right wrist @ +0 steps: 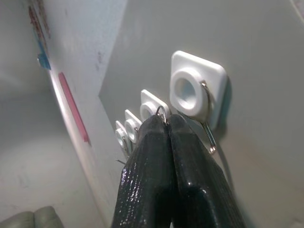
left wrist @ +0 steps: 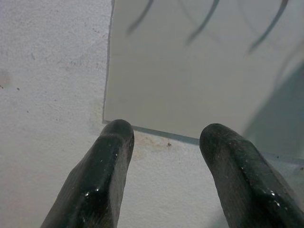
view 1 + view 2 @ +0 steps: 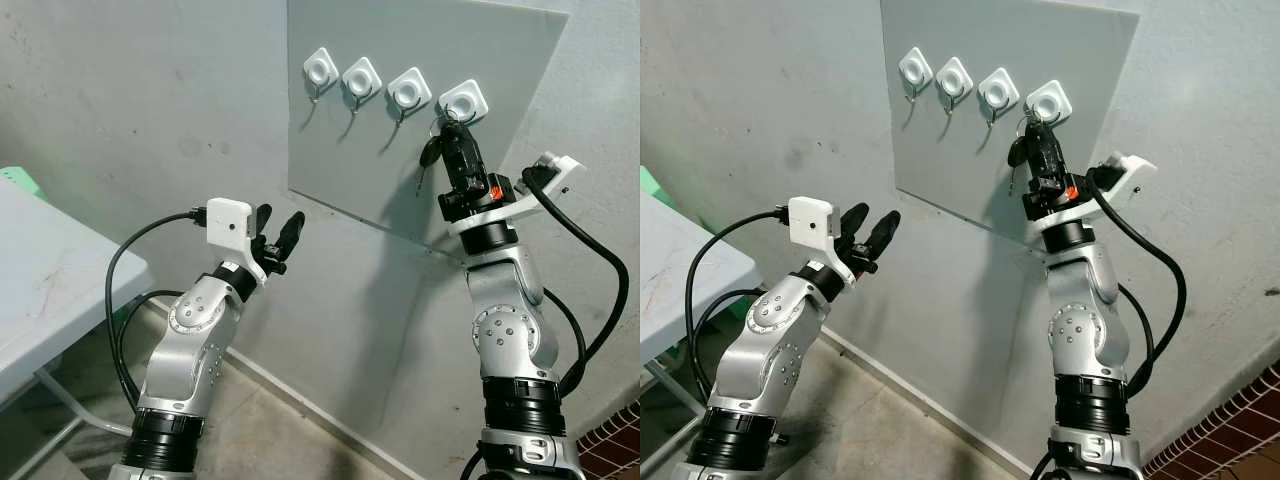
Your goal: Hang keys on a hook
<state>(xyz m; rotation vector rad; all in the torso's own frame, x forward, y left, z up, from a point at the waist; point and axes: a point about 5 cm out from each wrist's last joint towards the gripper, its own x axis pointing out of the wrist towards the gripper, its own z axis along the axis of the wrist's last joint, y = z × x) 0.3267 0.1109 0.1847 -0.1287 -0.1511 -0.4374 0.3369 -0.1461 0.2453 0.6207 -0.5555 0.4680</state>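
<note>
Right wrist view: two black fingers [image 1: 156, 175] pressed flat together, a thin metal key ring [image 1: 161, 113] pinched at their tips, just beside the nearest white hook [image 1: 197, 92] and its metal prong. Three more white hooks [image 1: 137, 121] in a row beyond it on the grey panel [image 1: 256, 52].

Seen from the head: right claw [image 3: 455, 140] raised high against the panel, clenched on the keys [image 3: 431, 152], which dangle dark just below and to the left of the rightmost hook [image 3: 464, 101]. Ring close to that hook; whether it already sits over the prong, cannot tell. Remaining three hooks [image 3: 363, 77] bare, each casting a curved shadow down the panel.

Left claw [image 3: 277, 236] held lower and well apart from the keys, pointed at the wall near the panel's lower left corner, fingers spread and grasping nothing. Same from the left wrist view: two fingertips [image 2: 116, 142] with a wide gap between, panel edge and rough plaster wall [image 2: 52, 71] behind.

Pale surface [image 3: 40, 280] at the far left, near the left arm. Black cable [image 3: 590, 250] looping from the right wrist camera down past the arm.
</note>
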